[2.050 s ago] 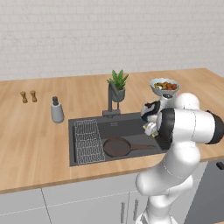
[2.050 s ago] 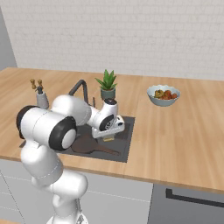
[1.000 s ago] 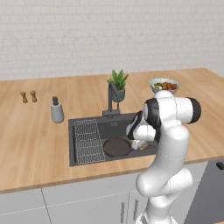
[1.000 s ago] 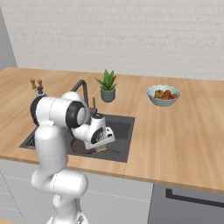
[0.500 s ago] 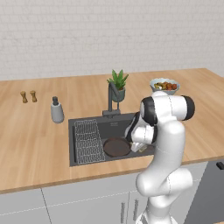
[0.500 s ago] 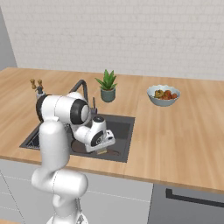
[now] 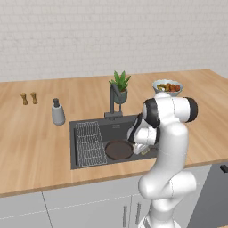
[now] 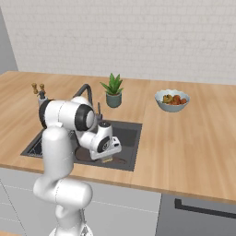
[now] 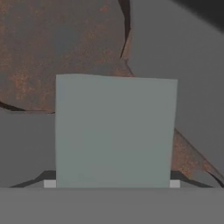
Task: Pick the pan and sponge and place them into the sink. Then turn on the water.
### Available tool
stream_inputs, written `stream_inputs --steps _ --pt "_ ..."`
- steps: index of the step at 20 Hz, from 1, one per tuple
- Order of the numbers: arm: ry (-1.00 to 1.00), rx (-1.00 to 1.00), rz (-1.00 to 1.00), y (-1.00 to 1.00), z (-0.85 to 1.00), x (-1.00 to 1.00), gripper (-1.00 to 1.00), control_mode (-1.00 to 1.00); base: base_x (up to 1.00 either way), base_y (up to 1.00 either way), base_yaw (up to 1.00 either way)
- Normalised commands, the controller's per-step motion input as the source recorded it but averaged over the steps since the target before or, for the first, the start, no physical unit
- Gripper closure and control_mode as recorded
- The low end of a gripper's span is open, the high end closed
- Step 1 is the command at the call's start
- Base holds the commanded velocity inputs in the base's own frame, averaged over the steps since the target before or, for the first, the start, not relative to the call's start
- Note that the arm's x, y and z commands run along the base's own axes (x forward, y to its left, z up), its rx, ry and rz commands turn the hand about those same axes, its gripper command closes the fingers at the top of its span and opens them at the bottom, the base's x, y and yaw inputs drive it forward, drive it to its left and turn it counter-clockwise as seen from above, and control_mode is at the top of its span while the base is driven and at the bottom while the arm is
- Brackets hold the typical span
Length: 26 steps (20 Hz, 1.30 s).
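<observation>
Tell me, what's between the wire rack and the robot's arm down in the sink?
The pan lies there, on the sink floor just right of the wire rack. The left base view shows it.

Warm light wood-grain surface [image 7: 35,147], smooth and matt; dark grey matt sink [image 7: 116,129] with ribbed wire rack [image 7: 89,143] of thin metal; pan [image 7: 118,149] dull brown, mottled and rust-speckled up close [image 9: 52,48]; sponge [image 9: 116,131] flat pale grey-green, matt; glossy white plastic arm shell [image 7: 171,133]; white brick wall [image 8: 138,32]
</observation>
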Motion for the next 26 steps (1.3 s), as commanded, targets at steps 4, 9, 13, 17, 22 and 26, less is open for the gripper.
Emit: stream_inputs --steps 4,9,13,17,22,26 --pt "0.0 0.03 0.0 0.0 0.07 0.0 -1.0 -1.0 0.0 0.0 0.0" --pt "0.0 0.07 -0.01 0.0 0.34 0.0 -1.0 -1.0 0.0 0.0 0.0" --pt "0.0 0.09 -0.02 0.0 0.51 0.0 -1.0 -1.0 0.0 0.0 0.0" --pt "0.0 0.07 -0.02 0.0 0.79 -0.04 -1.0 -1.0 0.0 0.0 0.0" --pt "-0.02 0.06 -0.07 0.0 0.99 -0.09 -1.0 -1.0 0.0 0.0 0.0" --pt "0.0 0.05 -0.1 0.0 1.0 0.0 -1.0 -1.0 0.0 0.0 0.0"
